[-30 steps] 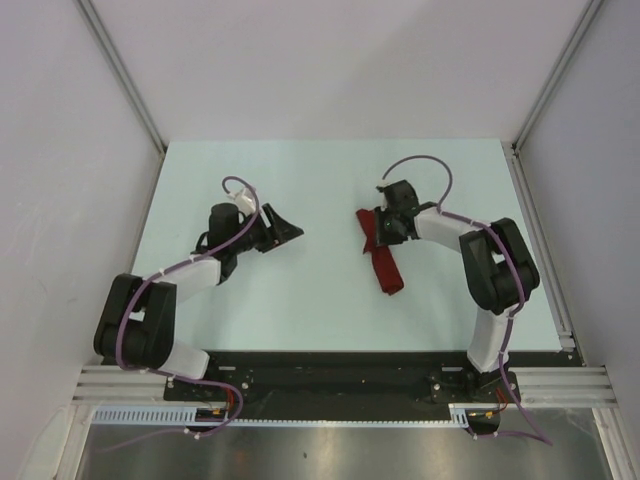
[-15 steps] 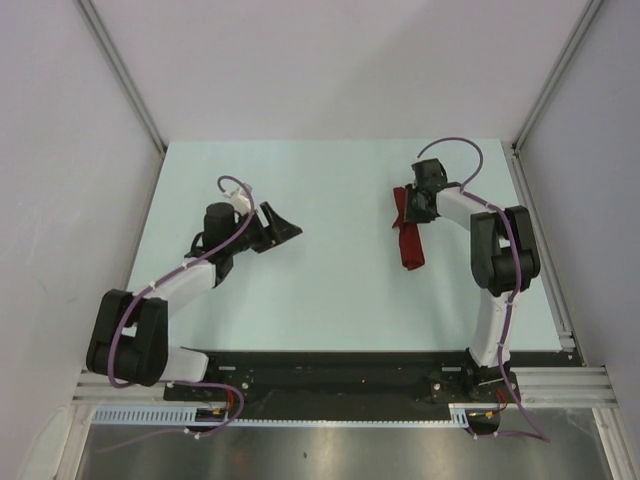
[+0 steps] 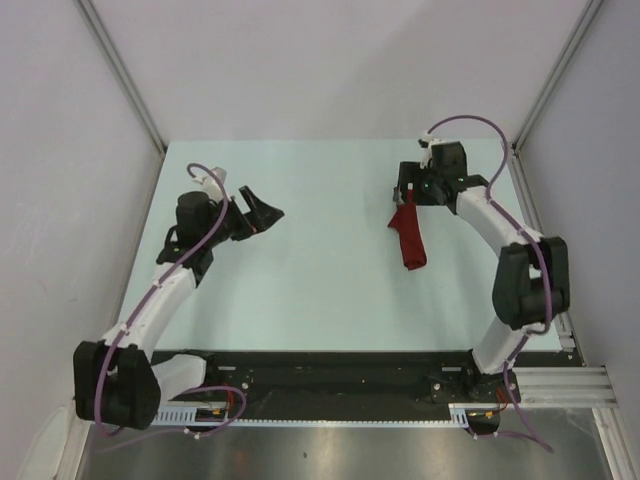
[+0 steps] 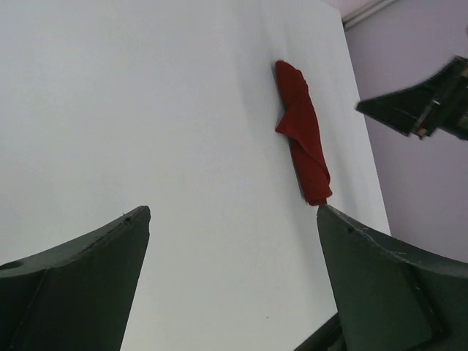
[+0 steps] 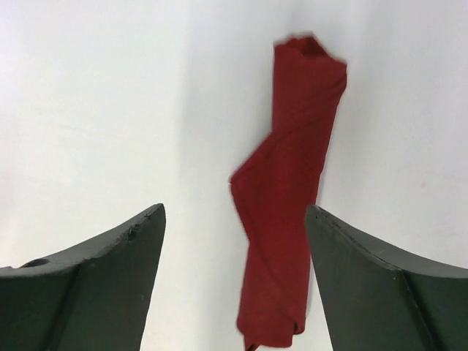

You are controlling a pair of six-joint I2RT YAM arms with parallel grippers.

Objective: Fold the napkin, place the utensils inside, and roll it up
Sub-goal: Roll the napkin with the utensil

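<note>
Looking down past my right fingers (image 5: 95, 270), I see them spread wide and released, grasping nothing. The napkin (image 5: 289, 219) lies on the tabletop (image 3: 320, 260) beneath the gap between them. It is a long, narrow, dark red roll on the right side of the tabletop, toward the far edge, with its length running near to far. My right fingers hang over its far end, and in my wrist view neither finger touches the cloth.

My left fingers (image 4: 80, 270) are also spread and released, with nothing between them. They are held above the left part of the tabletop, well apart from the napkin and aimed across at it.

As I judge it, the folding and the rolling are done, since the cloth sits as a closed bundle. The roll is loose, though: a fold of cloth bulges out on its left side about halfway along. I see no knife anywhere on the tabletop, and I cannot tell whether it is wrapped inside. Little looks left beyond drawing both arms clear.
</note>
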